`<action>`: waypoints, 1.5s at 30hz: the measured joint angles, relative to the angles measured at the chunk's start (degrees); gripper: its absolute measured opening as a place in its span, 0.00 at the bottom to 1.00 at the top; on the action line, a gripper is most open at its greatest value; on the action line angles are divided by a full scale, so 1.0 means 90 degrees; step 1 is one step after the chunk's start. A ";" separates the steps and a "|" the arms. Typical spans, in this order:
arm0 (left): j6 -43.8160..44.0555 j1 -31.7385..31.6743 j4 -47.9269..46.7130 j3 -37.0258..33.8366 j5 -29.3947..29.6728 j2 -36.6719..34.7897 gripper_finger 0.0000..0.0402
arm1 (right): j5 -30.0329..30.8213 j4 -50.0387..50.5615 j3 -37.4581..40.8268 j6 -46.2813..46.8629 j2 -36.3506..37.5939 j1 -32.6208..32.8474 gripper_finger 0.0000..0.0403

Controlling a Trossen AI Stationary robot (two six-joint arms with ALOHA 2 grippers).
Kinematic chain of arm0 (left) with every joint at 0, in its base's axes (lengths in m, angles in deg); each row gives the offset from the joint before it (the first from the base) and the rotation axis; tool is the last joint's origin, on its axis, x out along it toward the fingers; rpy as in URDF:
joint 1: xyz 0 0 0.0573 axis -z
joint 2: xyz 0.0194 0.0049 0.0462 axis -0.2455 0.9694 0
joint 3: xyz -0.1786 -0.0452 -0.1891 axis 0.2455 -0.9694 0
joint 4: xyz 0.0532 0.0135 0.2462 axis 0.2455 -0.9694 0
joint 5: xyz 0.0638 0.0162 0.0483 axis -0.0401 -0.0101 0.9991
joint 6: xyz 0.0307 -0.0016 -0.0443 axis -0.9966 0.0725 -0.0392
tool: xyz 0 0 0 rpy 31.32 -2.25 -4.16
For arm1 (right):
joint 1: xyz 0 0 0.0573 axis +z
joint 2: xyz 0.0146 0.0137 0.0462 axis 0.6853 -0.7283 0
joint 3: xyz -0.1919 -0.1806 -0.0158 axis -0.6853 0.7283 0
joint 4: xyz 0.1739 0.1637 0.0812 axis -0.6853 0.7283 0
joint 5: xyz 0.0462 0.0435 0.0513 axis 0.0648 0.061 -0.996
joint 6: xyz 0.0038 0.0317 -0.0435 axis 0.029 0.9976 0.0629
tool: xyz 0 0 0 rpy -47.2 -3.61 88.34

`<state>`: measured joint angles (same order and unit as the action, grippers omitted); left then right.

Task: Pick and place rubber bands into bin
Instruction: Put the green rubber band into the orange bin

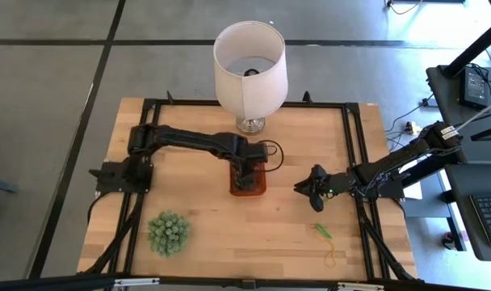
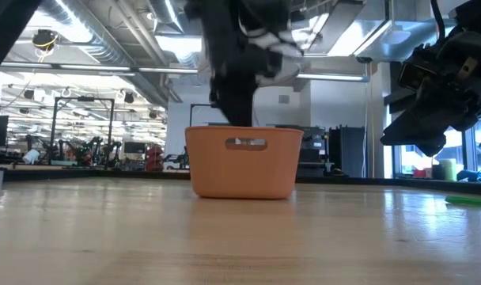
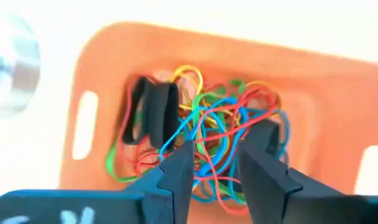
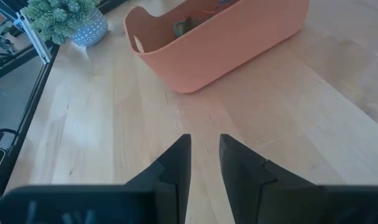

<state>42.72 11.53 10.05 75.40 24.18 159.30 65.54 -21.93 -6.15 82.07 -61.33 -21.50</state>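
Most rubber bands (image 3: 201,134) already in bin (image 1: 249,183): tangled heap of blue, red, yellow, green, black loops on bin floor. Two left on table (image 1: 229,234): green band (image 1: 322,230) and yellow band (image 1: 332,259), near right front corner, well apart from bin.

Left gripper (image 3: 215,163) hangs directly over bin, fingers slightly parted above heap, nothing visibly pinched.

Right gripper (image 1: 304,187) hovers over bare table between bin and green band, fingers narrowly parted, empty; bin ahead of it, green band just beside and nearer front edge.

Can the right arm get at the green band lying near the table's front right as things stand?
Probably yes. The right gripper hangs over bare table, fingers slightly apart and holding nothing, and the green band lies just in front of it with nothing between.
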 joint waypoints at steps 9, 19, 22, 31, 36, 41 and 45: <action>0.0071 0.0005 -0.0040 0.0002 0.0015 -0.1051 0.29 | 0.0000 0.0075 0.0000 -0.0338 -0.0002 0.0002 0.22; -0.0298 0.0175 -0.0124 -0.0532 0.0615 -0.1740 0.29 | -0.0002 0.0075 0.0000 -0.0992 -0.0002 -0.0256 0.22; -0.0701 0.0373 0.0906 -0.1511 0.0695 -0.2238 0.29 | -0.0005 0.0112 0.0000 -0.1039 0.0000 -0.0315 0.22; -0.1139 0.0080 0.4790 -0.5524 -0.0125 -0.4532 0.29 | -0.0007 0.0299 0.0000 -0.0971 -0.0009 -0.0316 0.22; -0.1113 -0.0197 0.6029 -0.7316 -0.0348 -0.5884 0.29 | -0.0007 0.0369 0.0002 -0.0837 -0.0009 -0.0316 0.22; -0.1106 -0.0365 0.6737 -0.8581 -0.0351 -0.7213 0.30 | -0.0007 0.0390 0.0002 -0.0990 -0.0009 -0.0316 0.22; -0.1101 -0.0467 0.6726 -0.9248 -0.0403 -0.8203 0.29 | -0.0010 0.0373 0.0002 -0.1257 -0.0009 -0.0316 0.22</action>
<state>32.81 7.33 70.58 -7.83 20.55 85.47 65.46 -18.57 -6.13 70.75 -61.41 -24.34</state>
